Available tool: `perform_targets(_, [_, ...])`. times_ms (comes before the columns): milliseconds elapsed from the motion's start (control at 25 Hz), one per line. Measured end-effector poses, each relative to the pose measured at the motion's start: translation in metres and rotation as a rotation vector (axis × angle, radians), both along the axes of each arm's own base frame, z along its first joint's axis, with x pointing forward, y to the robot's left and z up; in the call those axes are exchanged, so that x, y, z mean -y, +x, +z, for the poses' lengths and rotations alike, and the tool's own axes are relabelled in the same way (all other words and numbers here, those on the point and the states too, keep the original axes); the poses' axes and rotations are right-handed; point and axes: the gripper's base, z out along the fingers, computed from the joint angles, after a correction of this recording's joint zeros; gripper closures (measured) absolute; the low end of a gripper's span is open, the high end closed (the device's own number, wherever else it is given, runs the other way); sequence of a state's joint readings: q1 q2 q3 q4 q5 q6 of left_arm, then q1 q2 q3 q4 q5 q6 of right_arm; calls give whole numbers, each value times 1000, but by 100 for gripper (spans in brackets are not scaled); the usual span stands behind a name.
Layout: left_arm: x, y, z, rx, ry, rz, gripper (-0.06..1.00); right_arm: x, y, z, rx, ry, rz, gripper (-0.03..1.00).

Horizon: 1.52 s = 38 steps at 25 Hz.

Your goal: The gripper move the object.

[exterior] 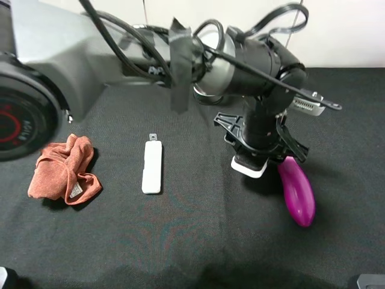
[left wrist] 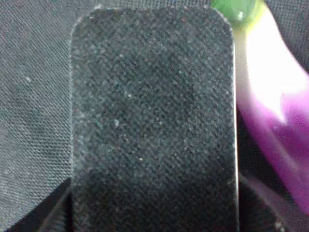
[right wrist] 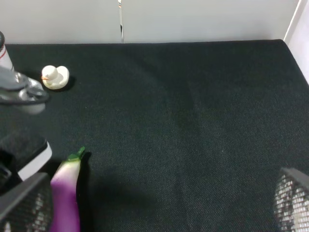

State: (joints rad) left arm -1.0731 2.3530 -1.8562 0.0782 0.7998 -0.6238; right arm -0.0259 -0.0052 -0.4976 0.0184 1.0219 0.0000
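Observation:
The object (exterior: 248,166), a block with a black top and white base, is held in my left gripper (exterior: 257,150), which has reached across to the right side of the black table. In the left wrist view the black top (left wrist: 154,121) fills the middle of the picture, and a dark fingertip (left wrist: 48,215) lies against each long side at the lower corners. The block's white base also shows in the right wrist view (right wrist: 35,157). My right gripper (right wrist: 154,198) is open and empty, its mesh-padded fingers (right wrist: 24,203) wide apart above bare cloth.
A purple eggplant (exterior: 298,191) lies right beside the block, touching or nearly so. A slim white bar (exterior: 152,167) and a crumpled orange cloth (exterior: 63,168) lie to the left. A small white duck toy (right wrist: 55,77) sits near the table's back edge.

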Motion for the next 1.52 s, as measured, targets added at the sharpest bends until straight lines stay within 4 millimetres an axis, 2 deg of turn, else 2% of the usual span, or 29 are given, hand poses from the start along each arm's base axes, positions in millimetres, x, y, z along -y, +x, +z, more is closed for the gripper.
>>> perform_targets(200, [2,-3,-7,-12,8,18,26,0,0,0,0,0,0,27])
perform_targets(960, [0,-3,-8,-20,19,31,26,0,0,0,0,0,0,27])
perform_targets(1080, [0,-3,-8,-20,19,35,22,0,0,0,0,0,0,27])
perform_targets(1280, [1,-4,-8,-31,13,45,9,0,0,0,0,0,0,27])
perform_targets(1520, [1,-5,-8,-38,9,50,4,0,0,0,0,0,0,27])
